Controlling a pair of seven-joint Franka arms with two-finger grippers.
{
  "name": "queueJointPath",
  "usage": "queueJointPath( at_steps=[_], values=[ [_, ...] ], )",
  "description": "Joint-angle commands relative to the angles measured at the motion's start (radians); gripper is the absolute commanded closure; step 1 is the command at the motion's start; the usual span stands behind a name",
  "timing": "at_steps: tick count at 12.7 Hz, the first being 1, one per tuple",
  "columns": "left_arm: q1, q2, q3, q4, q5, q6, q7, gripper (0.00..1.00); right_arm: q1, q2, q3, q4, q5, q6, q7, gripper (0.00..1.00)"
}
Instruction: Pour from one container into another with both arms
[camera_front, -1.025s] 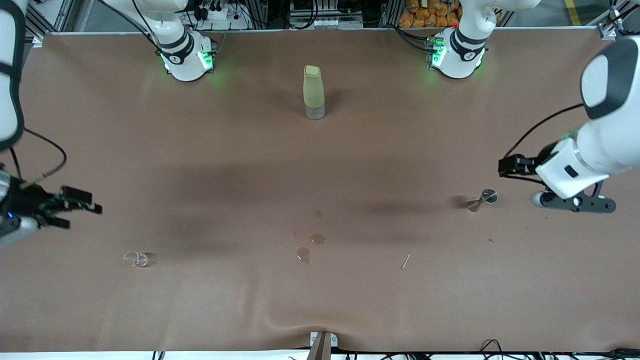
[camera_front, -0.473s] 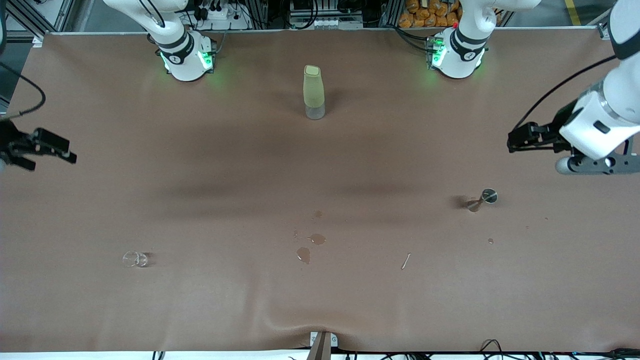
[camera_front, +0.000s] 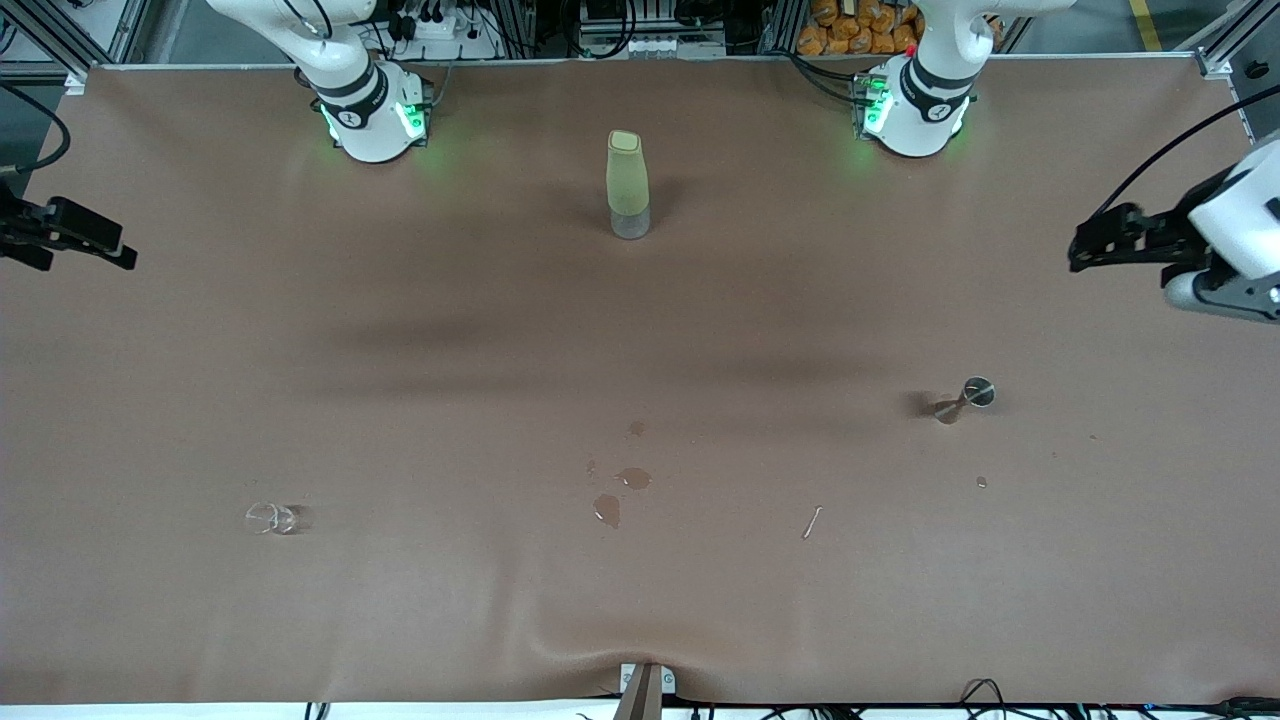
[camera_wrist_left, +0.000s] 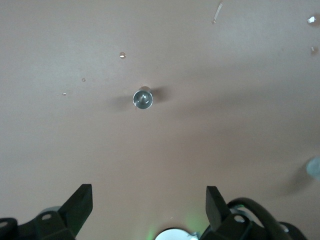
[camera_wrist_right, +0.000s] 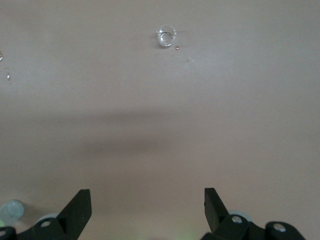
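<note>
Brown table (camera_front: 700, 320), white black-banded arms raised at its ends, left pincer (camera_wrist_left: 149, 200) and right pincer (camera_wrist_right: 147, 200) wide open, empty.

Two white jointed arms with black joint bands stand bolted along the table's edge farthest from the front camera, green lights glowing at each base. The right arm (camera_front: 345, 75) rises out of view and its black gripper (camera_front: 70, 235) hangs over the table's edge at its own end, fingers spread wide and holding nothing. The left arm (camera_front: 935, 70) likewise climbs out of view and returns at its own end, where its white wrist and black gripper (camera_front: 1105, 240) hang above the table, fingers wide apart and empty. Black cables trail from both.
</note>
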Motion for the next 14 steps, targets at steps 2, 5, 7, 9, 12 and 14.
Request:
queueJointPath(
  at_steps=[2, 5, 7, 9, 12, 14],
  values=[
    [0.009, -0.075, -0.033, -0.079, -0.002, -0.002, -0.103, 0.00, -0.008, -0.018, 0.013, 0.027, -0.049, -0.026, 0.023, 0.00],
    [0.036, -0.130, -0.102, -0.147, 0.079, 0.070, -0.240, 0.00, -0.008, -0.015, 0.014, 0.027, -0.047, -0.038, 0.024, 0.00],
    [0.061, -0.196, -0.116, -0.242, 0.090, 0.154, -0.255, 0.00, -0.004, -0.015, 0.014, 0.027, -0.047, -0.039, 0.024, 0.00],
    [0.072, -0.241, -0.116, -0.296, 0.089, 0.200, -0.248, 0.00, -0.003, -0.015, 0.017, 0.027, -0.047, -0.038, 0.024, 0.00],
    [0.070, -0.240, -0.110, -0.276, 0.093, 0.200, -0.232, 0.00, -0.001, -0.013, 0.018, 0.027, -0.047, -0.036, 0.024, 0.00],
    [0.069, -0.237, -0.108, -0.259, 0.095, 0.199, -0.228, 0.00, -0.008, -0.009, 0.018, 0.028, -0.035, -0.033, 0.024, 0.00]
  ],
)
